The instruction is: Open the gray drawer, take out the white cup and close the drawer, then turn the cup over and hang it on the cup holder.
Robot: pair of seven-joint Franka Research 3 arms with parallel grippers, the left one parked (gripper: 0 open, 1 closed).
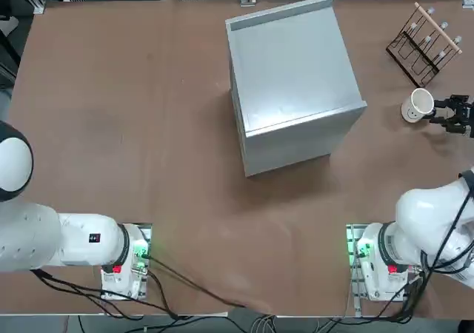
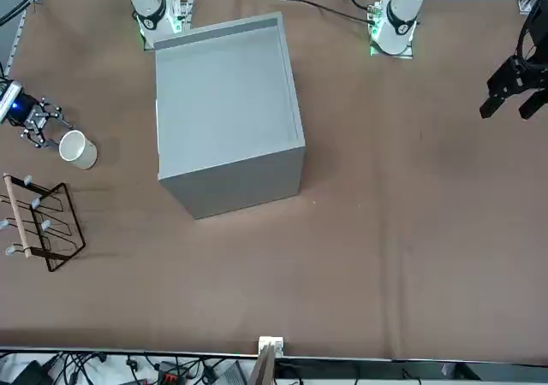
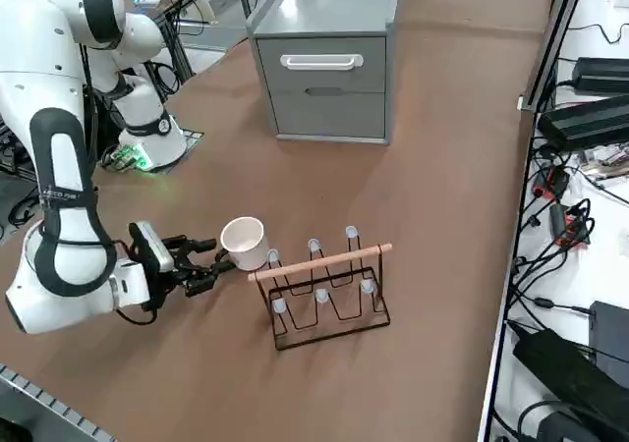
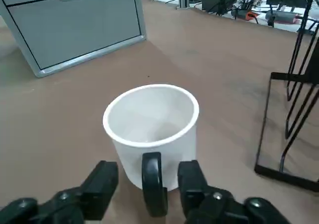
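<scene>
- Right arm reaches low over the brown surface [image 3: 442, 167], forearm near level, wrist pointing toward the white cup [image 3: 244, 241].
- Right gripper [image 3: 218, 261] sits low, close to the surface; fingers apart, one on each side of the cup's handle [image 4: 152, 184], not clamped on it.
- White cup stands upright, mouth up, directly ahead of the gripper, handle turned toward it between the fingers; wrist view shows the cup [image 4: 152, 129] empty.
- Cup holder [image 3: 329, 290] stands on the surface just beyond the cup from the gripper, near but apart from it; pegs white-tipped.
- Gray drawer [image 3: 324, 64] sits shut in its cabinet, well apart from the gripper, past the cup.
- Top view: gripper [image 1: 443, 115] at the right edge, cup [image 1: 418, 104] at its fingertips.
</scene>
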